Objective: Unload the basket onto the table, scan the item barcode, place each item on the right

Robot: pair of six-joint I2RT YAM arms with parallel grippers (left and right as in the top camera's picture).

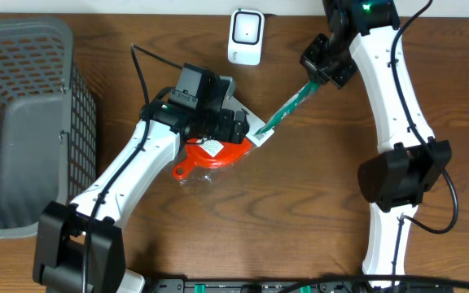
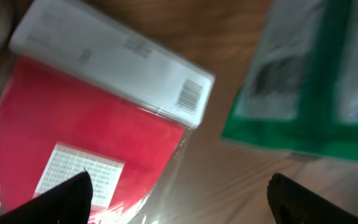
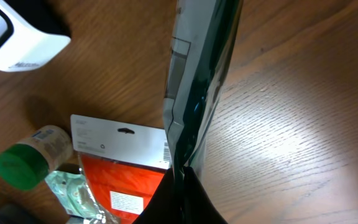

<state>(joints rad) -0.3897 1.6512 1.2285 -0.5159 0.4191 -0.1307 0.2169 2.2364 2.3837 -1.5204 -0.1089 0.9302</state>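
One flat green-and-white plastic packet (image 1: 287, 104) sits upper centre-right, clenched at its upper-right end by the right claw (image 1: 312, 80). Its long axis runs diagonally down-left. White box-shaped barcode scanner (image 1: 245, 37) lies up-left of it at top centre, nearer the right arm. Left claw (image 1: 236, 126) is released, spread over the red disc-shaped pack (image 1: 214, 153) on the wooden counter (image 1: 300, 203).

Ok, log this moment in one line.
left gripper open over red packet | right gripper shut on green packet | barcode scanner untouched
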